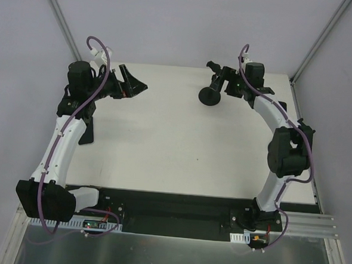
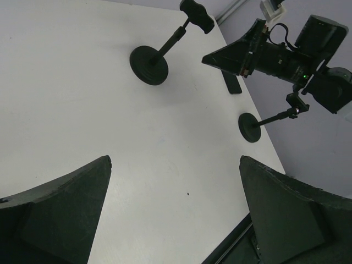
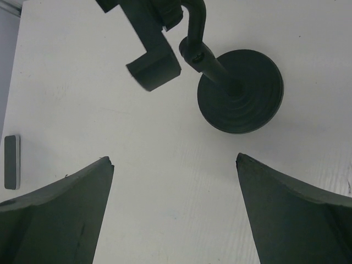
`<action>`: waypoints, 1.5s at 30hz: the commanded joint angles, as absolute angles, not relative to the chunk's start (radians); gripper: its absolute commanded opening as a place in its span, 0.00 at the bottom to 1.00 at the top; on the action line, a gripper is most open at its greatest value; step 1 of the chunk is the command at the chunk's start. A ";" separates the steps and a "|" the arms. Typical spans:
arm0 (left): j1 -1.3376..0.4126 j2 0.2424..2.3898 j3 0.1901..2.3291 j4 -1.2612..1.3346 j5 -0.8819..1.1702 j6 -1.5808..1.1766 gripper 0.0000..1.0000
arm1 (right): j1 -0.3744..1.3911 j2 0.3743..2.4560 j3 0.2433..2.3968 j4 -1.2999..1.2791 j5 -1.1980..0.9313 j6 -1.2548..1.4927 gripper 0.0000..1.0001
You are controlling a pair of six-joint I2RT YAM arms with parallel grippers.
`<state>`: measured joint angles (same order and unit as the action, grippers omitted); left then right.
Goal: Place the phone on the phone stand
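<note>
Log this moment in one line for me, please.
phone: on table | stand: empty | left gripper: open | right gripper: open, facing stand

Surface: you have a white table (image 1: 181, 144) | Back middle of it: the phone stand (image 1: 210, 96) sits upright on its round black base | By the table's edge: your phone (image 3: 12, 162) lies flat, well apart from that base | Left wrist view: a smaller stand (image 2: 250, 127), round-based, sits near an edge.

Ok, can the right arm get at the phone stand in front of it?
Likely yes: the right end effector is open, the phone stand sits just ahead of it, and only bare table lies between them.
</note>
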<state>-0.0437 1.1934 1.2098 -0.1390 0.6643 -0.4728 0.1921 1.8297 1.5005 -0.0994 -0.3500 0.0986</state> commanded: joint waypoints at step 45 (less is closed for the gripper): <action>-0.040 1.273 1.187 -0.092 0.687 -0.470 0.97 | 0.255 1.796 1.520 0.138 -0.431 -0.052 0.01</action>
<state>-0.0441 1.2499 1.1648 -0.0731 0.7231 -0.5262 0.2466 1.8961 1.5440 0.0795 -0.2913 -0.0734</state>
